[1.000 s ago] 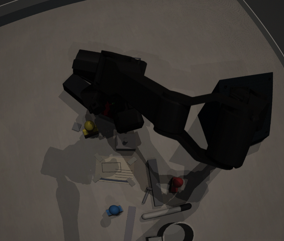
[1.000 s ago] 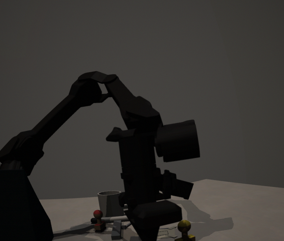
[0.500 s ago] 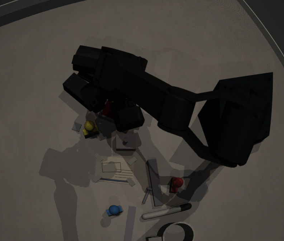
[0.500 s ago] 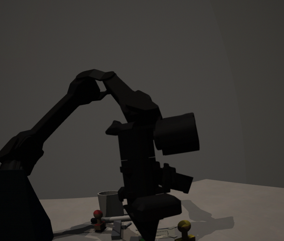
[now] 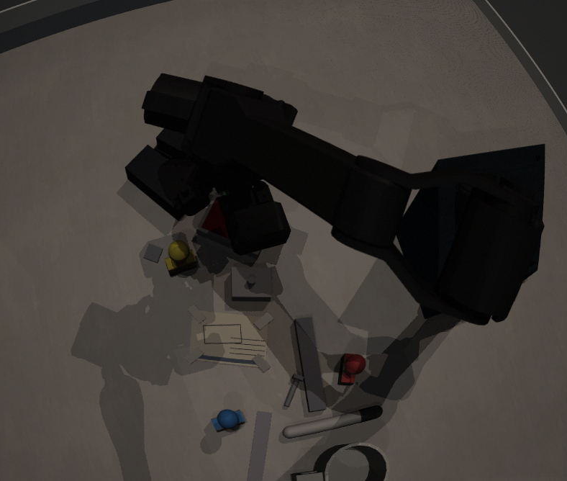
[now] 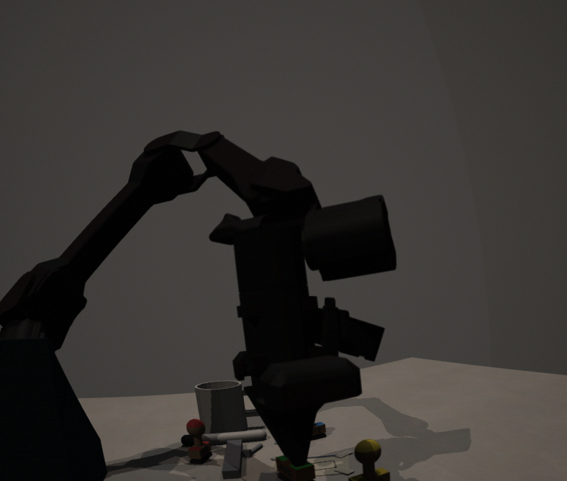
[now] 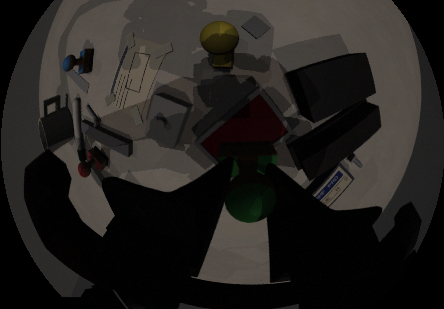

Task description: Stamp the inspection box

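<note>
Top: my gripper (image 5: 221, 204) sits centre-left of frame, pinching the green-knobbed stamp (image 5: 224, 194). Its base hangs over the red ink pad (image 5: 206, 243), above the card (image 5: 229, 338).

Exterior: stamp base (image 6: 294, 468) is bottom centre, just off the bench (image 6: 480, 403); contact I can't tell.

Wrist: green knob (image 7: 249, 199) is clamped between the fingers. I judge it light and rigid with a slick knob, so I'd hold at the neck.

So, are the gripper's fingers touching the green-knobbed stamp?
Touching. In the wrist view the gripper is shut on the green-knobbed stamp, the two dark fingers pressing its sides.
</note>
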{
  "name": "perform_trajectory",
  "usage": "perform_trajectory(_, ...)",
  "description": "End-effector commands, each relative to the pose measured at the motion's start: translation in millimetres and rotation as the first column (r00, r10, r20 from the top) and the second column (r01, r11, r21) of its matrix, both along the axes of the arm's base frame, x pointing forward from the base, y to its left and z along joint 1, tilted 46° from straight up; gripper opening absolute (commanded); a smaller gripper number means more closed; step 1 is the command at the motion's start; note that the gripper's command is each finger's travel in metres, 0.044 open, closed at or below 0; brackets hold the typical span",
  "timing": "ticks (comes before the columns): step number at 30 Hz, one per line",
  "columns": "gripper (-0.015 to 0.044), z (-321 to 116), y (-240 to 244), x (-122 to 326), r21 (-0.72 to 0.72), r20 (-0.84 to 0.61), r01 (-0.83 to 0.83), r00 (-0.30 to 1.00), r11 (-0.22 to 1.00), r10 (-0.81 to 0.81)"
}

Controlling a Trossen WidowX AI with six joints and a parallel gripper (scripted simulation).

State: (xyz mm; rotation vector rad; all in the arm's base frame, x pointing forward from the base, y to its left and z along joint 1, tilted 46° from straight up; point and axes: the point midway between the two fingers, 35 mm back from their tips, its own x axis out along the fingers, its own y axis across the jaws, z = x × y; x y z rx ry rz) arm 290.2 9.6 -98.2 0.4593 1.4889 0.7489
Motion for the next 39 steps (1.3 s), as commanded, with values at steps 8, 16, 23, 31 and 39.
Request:
perform_trajectory(8, 0.0000, 13, -13, 0, -0.004, 0.000, -0.007, 1.000, 1.000, 0.007)
perform_trajectory(16, 0.0000, 29, 1, 11, -0.003, 0.131, -0.135, 0.982, 0.991, 0.134)
perform_trajectory(23, 0.0000, 50, 22, 23, -0.023, 0.295, -0.296, 0.911, 0.955, 0.289)
perform_trajectory(31, 0.0000, 75, 49, 32, -0.073, 0.466, -0.464, 0.767, 0.883, 0.441)
perform_trajectory(39, 0.0000, 101, 77, 37, -0.151, 0.611, -0.604, 0.566, 0.783, 0.554)
